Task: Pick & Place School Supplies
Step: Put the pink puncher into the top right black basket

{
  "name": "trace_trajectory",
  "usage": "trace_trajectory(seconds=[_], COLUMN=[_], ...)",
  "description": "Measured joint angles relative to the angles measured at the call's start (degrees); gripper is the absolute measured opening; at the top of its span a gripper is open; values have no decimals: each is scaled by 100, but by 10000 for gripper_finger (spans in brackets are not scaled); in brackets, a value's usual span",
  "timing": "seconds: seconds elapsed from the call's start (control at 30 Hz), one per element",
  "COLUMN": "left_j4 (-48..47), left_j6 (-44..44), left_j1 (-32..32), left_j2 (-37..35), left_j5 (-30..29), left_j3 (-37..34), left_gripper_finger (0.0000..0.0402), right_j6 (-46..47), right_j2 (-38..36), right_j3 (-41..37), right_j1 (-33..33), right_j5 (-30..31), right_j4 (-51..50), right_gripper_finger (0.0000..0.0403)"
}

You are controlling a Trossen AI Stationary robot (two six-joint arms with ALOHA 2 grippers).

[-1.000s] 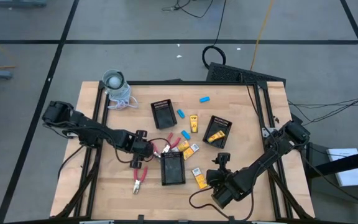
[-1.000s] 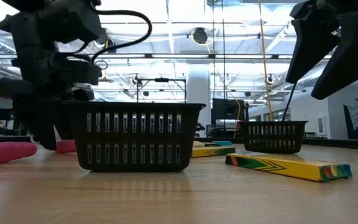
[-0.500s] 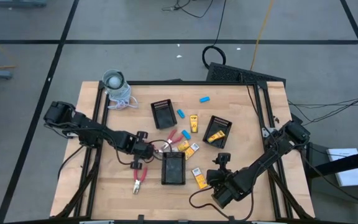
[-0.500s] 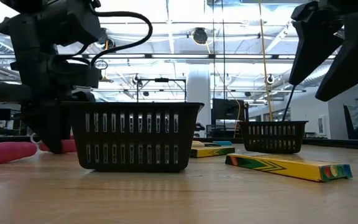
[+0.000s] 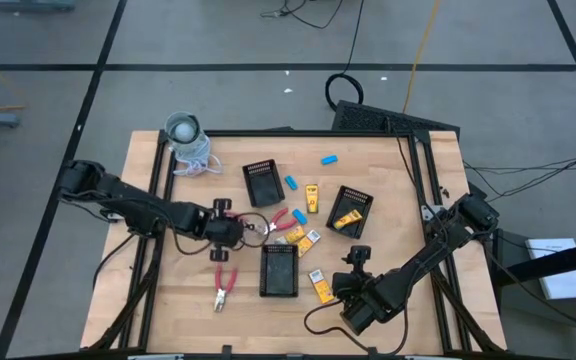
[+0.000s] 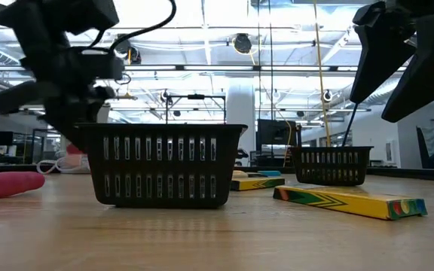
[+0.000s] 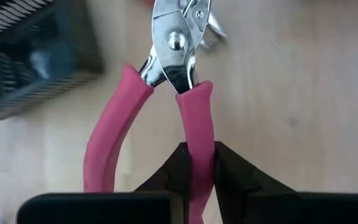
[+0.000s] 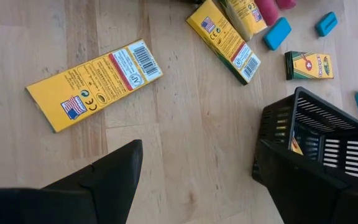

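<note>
Clearly the left gripper (image 7: pixel 196 163) had its jaws clamped on one handle of the red-handled pliers (image 7: pixel 166 93), mid-frame; stiff, grippy. The right gripper (image 8: pixel 197 186) hung with jaws apart.

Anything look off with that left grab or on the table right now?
The left gripper is shut on only one red handle of the pliers; the other handle splays free, so the tool may swing. Elsewhere, nothing odd: supplies lie loose around the baskets.

Three trays (image 5: pixel 279 270) stand mid-table, with one tool (image 5: pixel 224 289) left of the nearest tray.
</note>
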Motion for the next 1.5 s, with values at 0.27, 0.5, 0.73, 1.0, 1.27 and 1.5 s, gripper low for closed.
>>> trace_trajectory(seconds=[0.27,0.5,0.73,1.0,1.27,1.5], left_j4=[142,130,-21,126,271,565], left_j6=[595,1703,3284,4379,4988,5950], left_j1=[770,1595,2356,2626,2907,2948], left_j2=[-167,-116,-57,392,753,826], left_j5=[-291,-384,354,512,325,248], left_j3=[207,791,898,901,904,905], left_gripper_finger=[42,42,42,42,42,42], right_j6=[0,5,23,14,-28,-26], right_j2=[0,0,0,2,2,2], right_j3=[0,0,0,0,0,0], right_j1=[0,0,3,4,0,0], right_j5=[0,0,-7,-13,-15,-14], right_j4=[42,76,85,85,80,85], right_gripper_finger=[306,306,306,306,306,306])
